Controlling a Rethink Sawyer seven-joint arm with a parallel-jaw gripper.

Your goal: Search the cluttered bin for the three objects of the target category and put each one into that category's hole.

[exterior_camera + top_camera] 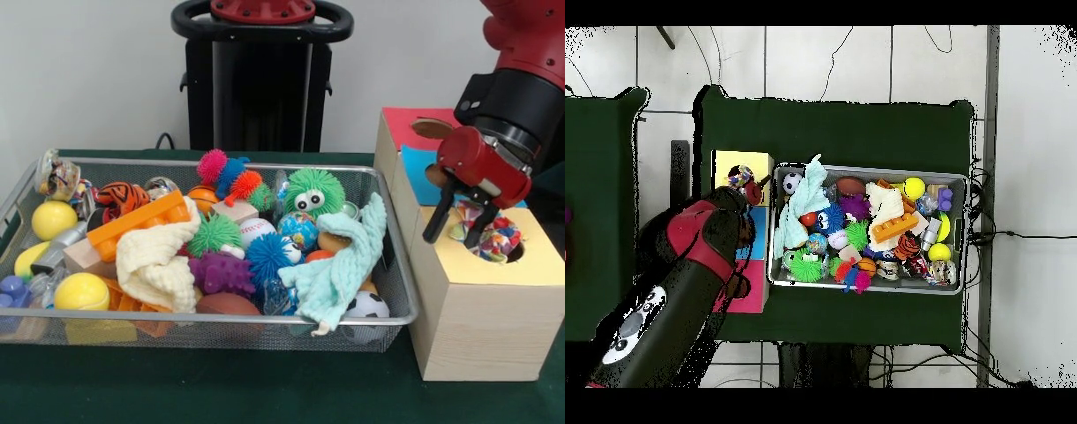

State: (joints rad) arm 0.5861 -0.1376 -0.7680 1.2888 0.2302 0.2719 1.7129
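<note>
Wooden box up front, colourful ball in its hole, gripper spread apart right above it.

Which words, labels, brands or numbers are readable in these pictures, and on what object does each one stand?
None can be read.
Jar in the bin's corner: coloured contents, no legible label.
Wooden box: coloured tops only, no text.
Arm: white marking in the overhead view, too blurred to read.
</note>
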